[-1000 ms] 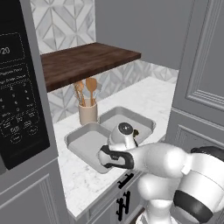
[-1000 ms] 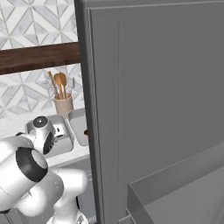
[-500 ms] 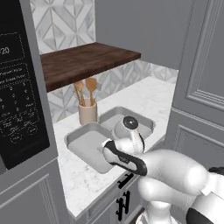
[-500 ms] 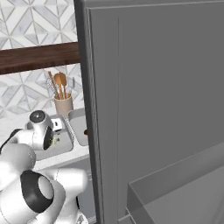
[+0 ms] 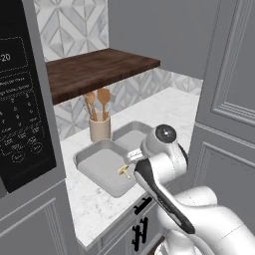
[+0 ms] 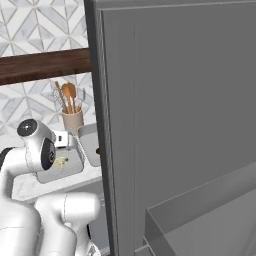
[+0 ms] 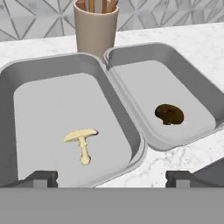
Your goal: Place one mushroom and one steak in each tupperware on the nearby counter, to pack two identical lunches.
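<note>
Grey left tray [image 7: 26,113] holds one pale mushroom [image 7: 82,141] lying flat; right tray [image 7: 192,83], touching it, holds a dark brown mushroom [image 7: 169,113]. I see my gripper [image 7: 111,178] hovering at the near rims, jaws wide, empty. No steaks visible. Risk: rims touch, so a careless drop nudges both trays.

A home kitchen: a marble-look counter [image 5: 169,112] over grey panelled cabinets [image 5: 124,234], patterned tile backsplash [image 5: 69,25], a microwave keypad [image 5: 17,119], a wooden shelf [image 5: 99,69], and a utensil holder [image 5: 99,127].
</note>
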